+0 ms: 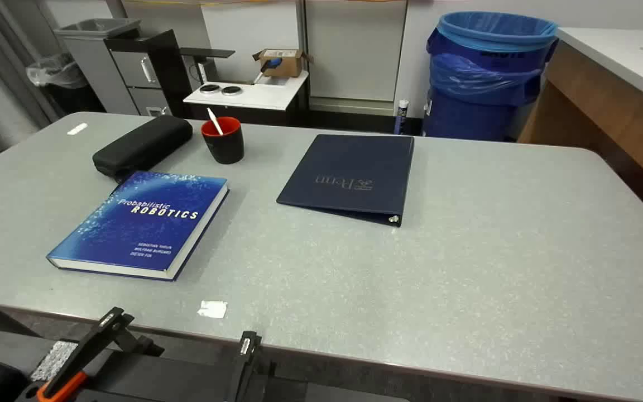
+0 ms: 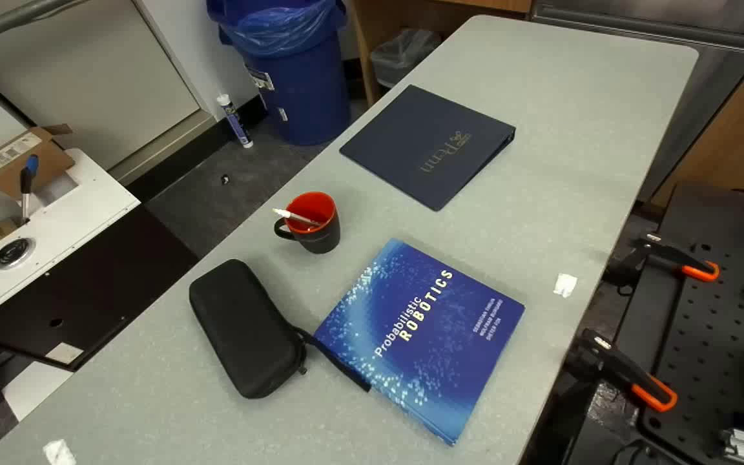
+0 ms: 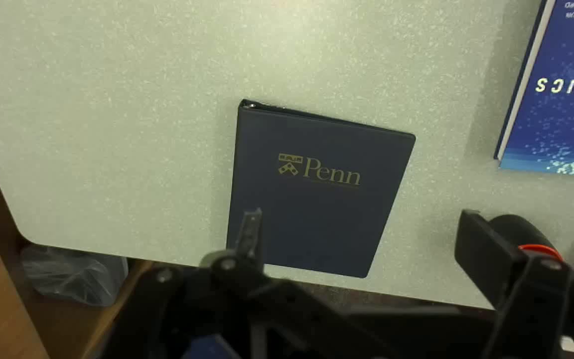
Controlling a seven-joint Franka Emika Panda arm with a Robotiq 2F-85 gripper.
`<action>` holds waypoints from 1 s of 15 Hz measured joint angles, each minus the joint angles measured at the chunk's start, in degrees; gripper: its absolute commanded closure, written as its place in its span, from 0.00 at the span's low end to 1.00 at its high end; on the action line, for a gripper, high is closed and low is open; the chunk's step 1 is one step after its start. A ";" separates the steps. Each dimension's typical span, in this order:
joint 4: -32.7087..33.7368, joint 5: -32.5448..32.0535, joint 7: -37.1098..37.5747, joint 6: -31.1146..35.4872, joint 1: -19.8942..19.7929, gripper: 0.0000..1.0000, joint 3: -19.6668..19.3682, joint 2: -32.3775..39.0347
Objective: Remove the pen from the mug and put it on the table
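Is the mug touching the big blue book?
Apart. In an exterior view, a strip of grey table shows between the mug and the big blue book.

Black end effector (image 3: 360, 217), round grey screws (image 3: 165, 275).

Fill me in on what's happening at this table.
The robot's gripper, in sight only in the wrist view, is open and holds nothing. The white pen leans in the red-lined black mug, so lifting it out and laying it on the table is not yet done. A Probabilistic Robotics book, a Penn binder and a black case also lie there.
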 measured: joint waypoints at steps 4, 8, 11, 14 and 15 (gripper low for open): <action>0.00 0.00 0.00 0.00 0.00 0.00 0.00 0.02; 0.02 0.37 0.00 0.00 0.13 0.00 -0.01 0.09; 0.91 5.51 0.00 0.89 2.74 0.00 0.08 2.29; 3.89 13.50 0.51 5.84 8.02 0.00 1.60 9.22; 5.49 15.63 0.80 7.42 9.55 0.00 2.45 12.21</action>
